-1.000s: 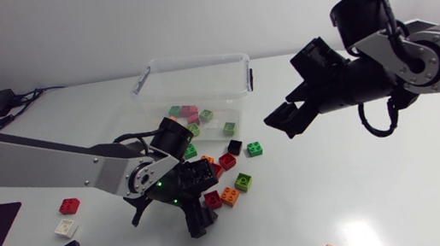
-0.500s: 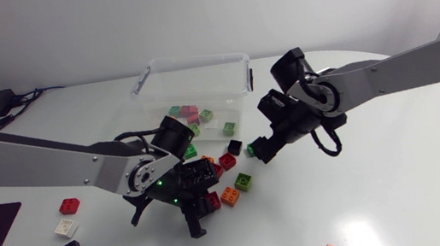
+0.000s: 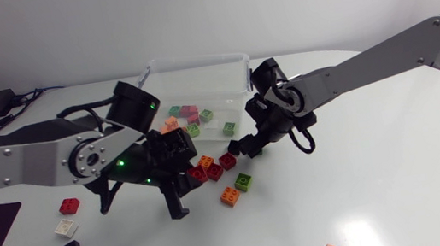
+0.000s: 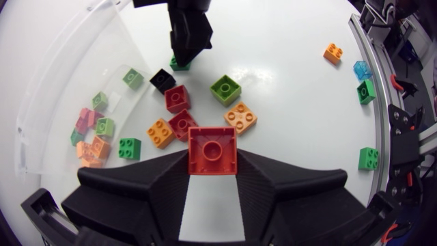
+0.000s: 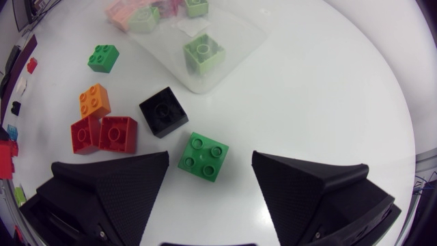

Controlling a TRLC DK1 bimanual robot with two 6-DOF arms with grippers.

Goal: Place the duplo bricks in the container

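**A:** Right fingers (image 5: 116, 188) are spread wide with nothing in them. And look where the green brick (image 5: 203, 156) is: flat on the surface (image 3: 400, 175), dead in the gap between the 2 tips, white showing on either side.

**B:** So no sideways hunting needed?

**A:** None, I'd say. It's a square 2-by-2, so there's no long axis to line up with, but it sits a touch skewed to the finger faces. A straight close would likely meet its corners first and may twist it square.

**B:** Any neighbours in the way?

**A:** The black brick (image 5: 164, 113) lies just ahead of the gap, near the green brick but apart from it. I can't tell how low the tips are, so a drop may be needed before the squeeze.

**B:** And the other arm?

**A:** Left fingers (image 4: 150, 181) are clenched on a red brick (image 4: 212, 147), 1 finger on each side. It's held up off the surface above the loose pile.

**B:** Where's the container?

**A:** The container (image 3: 194, 58) stands at the middle of the surface's far edge, just beyond both arms. The right fingers are close to its front right corner. A short carry for either arm, by my reckoning.
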